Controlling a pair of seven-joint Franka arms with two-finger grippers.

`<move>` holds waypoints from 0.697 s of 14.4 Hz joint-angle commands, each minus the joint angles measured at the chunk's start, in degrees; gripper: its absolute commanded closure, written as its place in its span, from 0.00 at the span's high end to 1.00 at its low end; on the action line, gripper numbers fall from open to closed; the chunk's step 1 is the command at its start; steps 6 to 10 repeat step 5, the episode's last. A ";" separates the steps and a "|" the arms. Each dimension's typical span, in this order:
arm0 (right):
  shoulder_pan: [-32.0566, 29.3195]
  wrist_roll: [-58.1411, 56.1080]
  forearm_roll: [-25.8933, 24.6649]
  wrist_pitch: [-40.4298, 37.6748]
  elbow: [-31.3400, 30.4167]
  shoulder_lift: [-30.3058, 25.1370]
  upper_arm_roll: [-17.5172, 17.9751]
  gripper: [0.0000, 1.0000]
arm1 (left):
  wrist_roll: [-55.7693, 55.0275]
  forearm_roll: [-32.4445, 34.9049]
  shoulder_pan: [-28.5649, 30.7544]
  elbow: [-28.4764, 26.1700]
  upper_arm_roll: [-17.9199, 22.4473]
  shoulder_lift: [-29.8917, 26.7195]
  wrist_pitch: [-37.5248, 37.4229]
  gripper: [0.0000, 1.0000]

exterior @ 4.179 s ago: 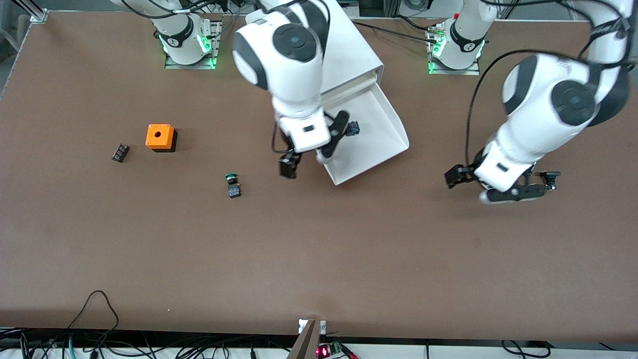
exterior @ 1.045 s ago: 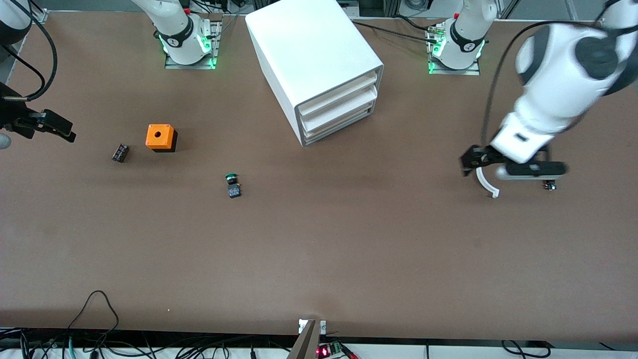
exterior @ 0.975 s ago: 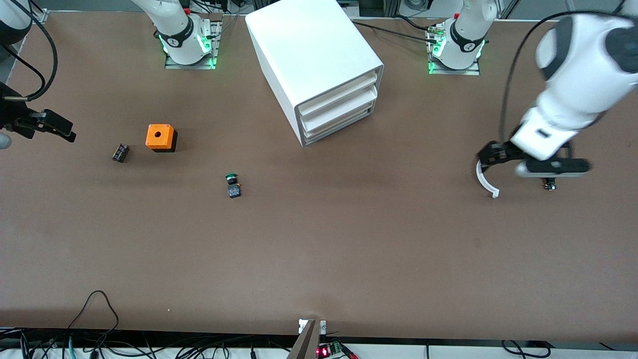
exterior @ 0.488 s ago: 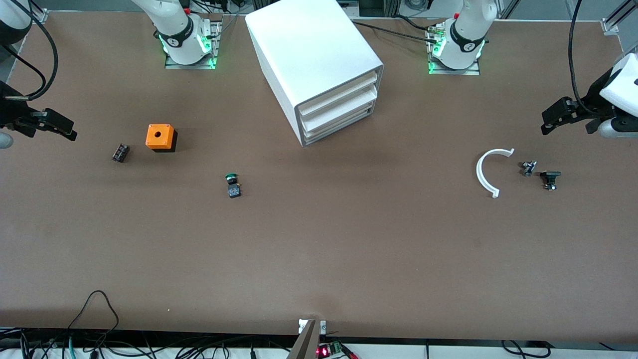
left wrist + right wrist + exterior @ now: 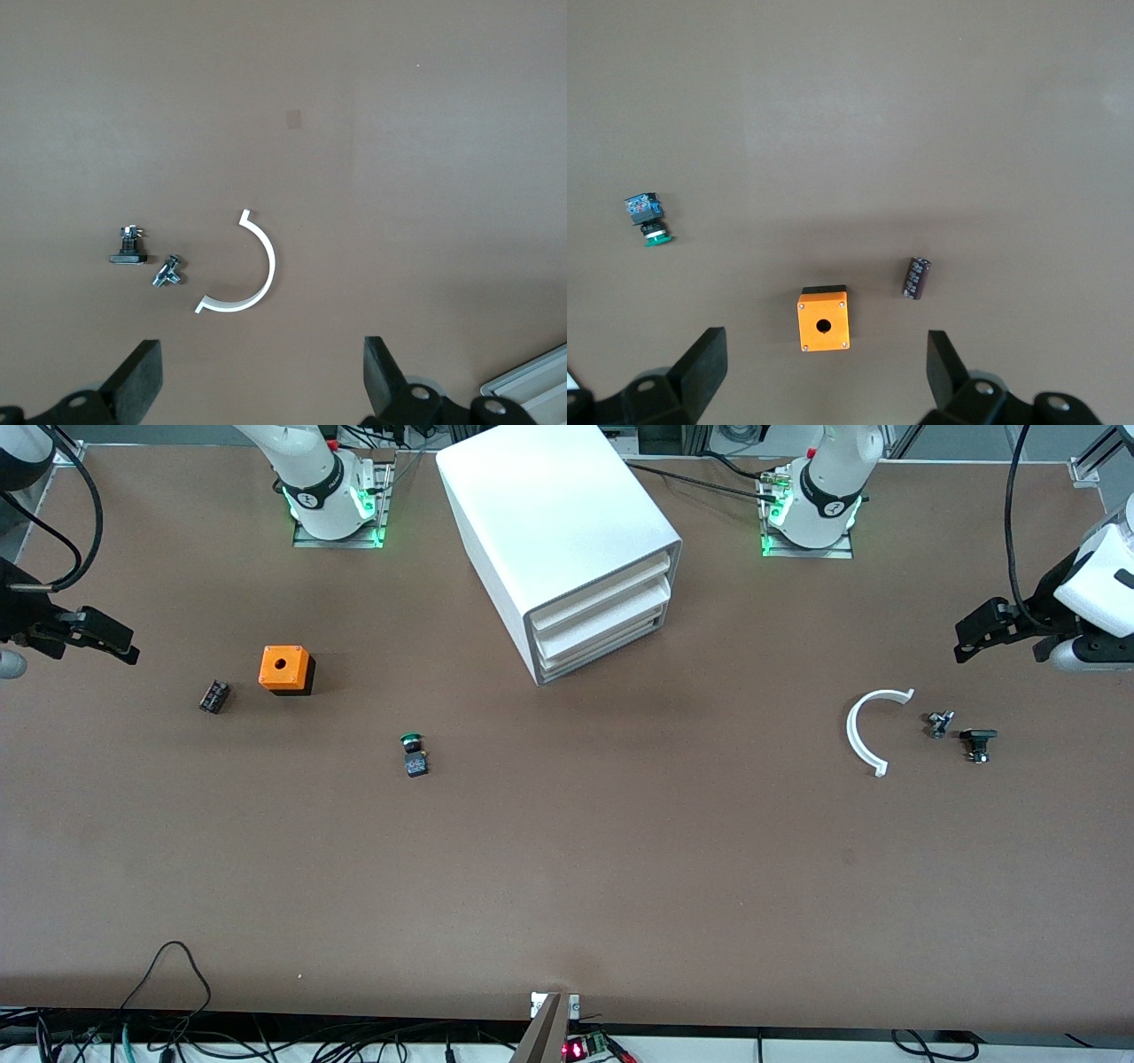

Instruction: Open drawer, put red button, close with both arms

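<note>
The white cabinet (image 5: 554, 514) stands between the two arm bases with all three drawers shut; the middle drawer (image 5: 601, 620) is flush with the others. The red button is hidden from every view. My left gripper (image 5: 1019, 646) is open and empty, raised over the left arm's end of the table; the left wrist view (image 5: 260, 381) shows bare table between its fingers. My right gripper (image 5: 53, 651) is open and empty over the right arm's end; in the right wrist view (image 5: 824, 367) it is over the table beside an orange box.
A green-capped button (image 5: 412, 753) (image 5: 648, 217), an orange box (image 5: 285, 669) (image 5: 823, 319) and a dark capacitor (image 5: 213, 696) (image 5: 917, 277) lie toward the right arm's end. A white curved strip (image 5: 873, 731) (image 5: 252, 270), a screw (image 5: 939, 724) and a black part (image 5: 977, 742) lie toward the left arm's end.
The drawer, open earlier with a button in it, is shut. The left arm swung away from over the white strip toward its table end. The right arm withdrew to its own end.
</note>
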 commanded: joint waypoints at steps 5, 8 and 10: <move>-0.16 -0.26 0.96 -0.42 0.53 -0.49 -0.08 1.00 | 0.43 -0.78 -0.34 2.55 0.08 1.04 -1.21 1.00; -0.16 -0.26 0.96 -0.42 0.53 -0.49 -0.08 1.00 | 0.43 -0.78 -0.34 2.55 0.08 1.04 -1.21 1.00; -0.16 -0.26 0.96 -0.42 0.53 -0.49 -0.08 1.00 | 0.43 -0.78 -0.34 2.55 0.08 1.04 -1.21 1.00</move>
